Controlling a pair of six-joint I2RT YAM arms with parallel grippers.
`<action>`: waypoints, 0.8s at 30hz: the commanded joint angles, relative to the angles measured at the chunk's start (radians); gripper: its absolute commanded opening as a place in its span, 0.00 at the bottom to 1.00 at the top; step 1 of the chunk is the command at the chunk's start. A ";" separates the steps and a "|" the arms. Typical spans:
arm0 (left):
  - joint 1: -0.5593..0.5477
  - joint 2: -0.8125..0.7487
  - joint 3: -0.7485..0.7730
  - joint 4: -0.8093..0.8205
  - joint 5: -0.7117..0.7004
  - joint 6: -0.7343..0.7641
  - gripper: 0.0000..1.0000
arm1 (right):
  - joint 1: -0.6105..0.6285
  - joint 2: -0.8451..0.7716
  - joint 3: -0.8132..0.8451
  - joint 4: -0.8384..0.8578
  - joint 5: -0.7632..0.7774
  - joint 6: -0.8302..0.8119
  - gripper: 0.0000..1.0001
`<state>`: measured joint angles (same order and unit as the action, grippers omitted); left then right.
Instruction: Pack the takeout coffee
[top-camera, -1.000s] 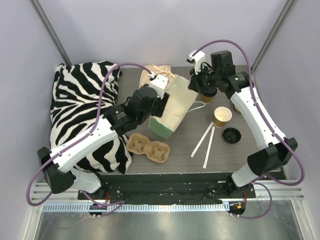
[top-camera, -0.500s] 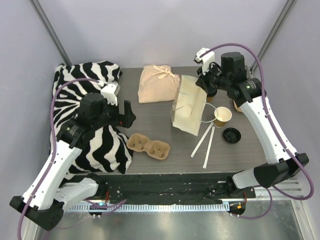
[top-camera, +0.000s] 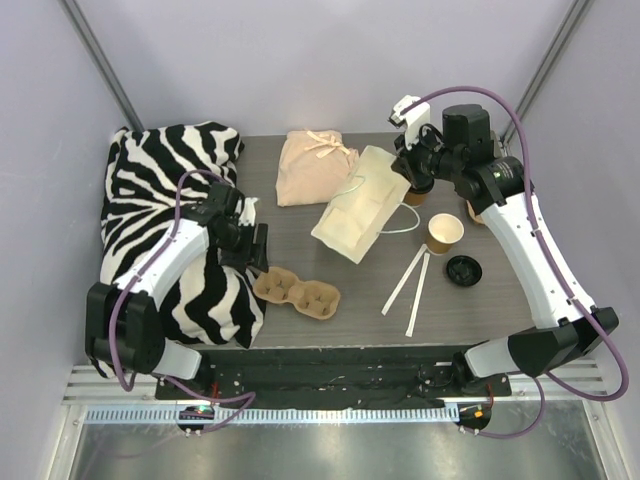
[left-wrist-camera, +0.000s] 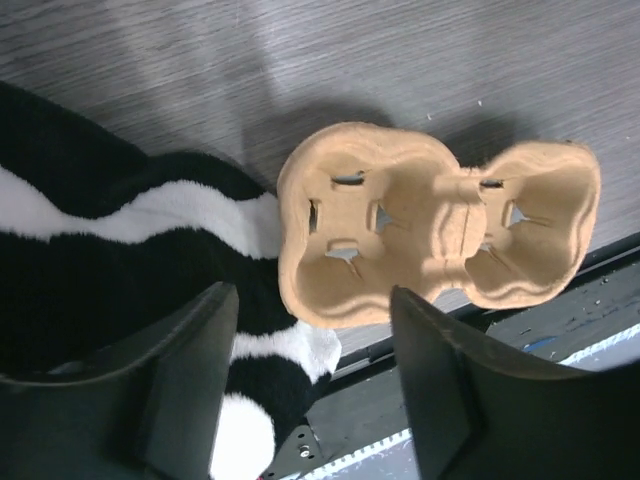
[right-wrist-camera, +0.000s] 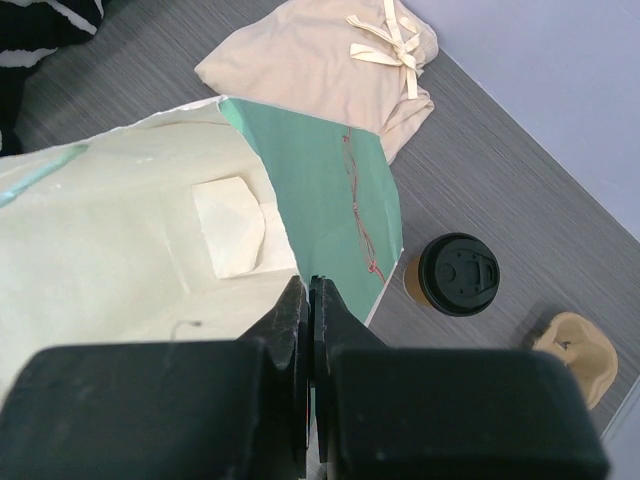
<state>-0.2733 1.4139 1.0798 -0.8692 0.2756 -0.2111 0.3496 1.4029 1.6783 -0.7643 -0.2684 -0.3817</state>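
Right claw (right-wrist-camera: 312, 300) pinches the paper bag (right-wrist-camera: 120, 230); left claw (left-wrist-camera: 308, 300) gapes empty above the cup carrier (left-wrist-camera: 440, 230).

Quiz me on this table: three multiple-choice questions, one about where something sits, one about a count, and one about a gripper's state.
1. Where does the cup carrier lie?
A) near edge, beside the zebra blanket
B) far right corner
C) middle of the far edge

2. How many white sticks lie on the table?
A) one
B) two
C) four

3. What is the right gripper doing?
A) open
B) shut on the paper bag
C) shut on nothing

Answers:
1 A: the overhead view shows it next to the blanket.
2 B: a pair lies side by side.
3 B: its wrist view shows the fingers pinching the bag's edge.
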 joint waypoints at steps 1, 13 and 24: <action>0.000 0.040 0.040 0.038 0.004 0.041 0.60 | -0.001 -0.005 0.018 0.037 -0.011 0.021 0.01; -0.044 0.123 -0.026 0.065 -0.058 0.061 0.45 | -0.001 0.010 0.021 0.040 -0.014 0.030 0.01; -0.046 0.201 -0.031 0.105 -0.059 0.047 0.35 | -0.003 0.015 0.015 0.046 -0.026 0.040 0.01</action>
<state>-0.3161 1.6073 1.0477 -0.7998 0.2188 -0.1692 0.3496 1.4200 1.6783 -0.7639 -0.2752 -0.3607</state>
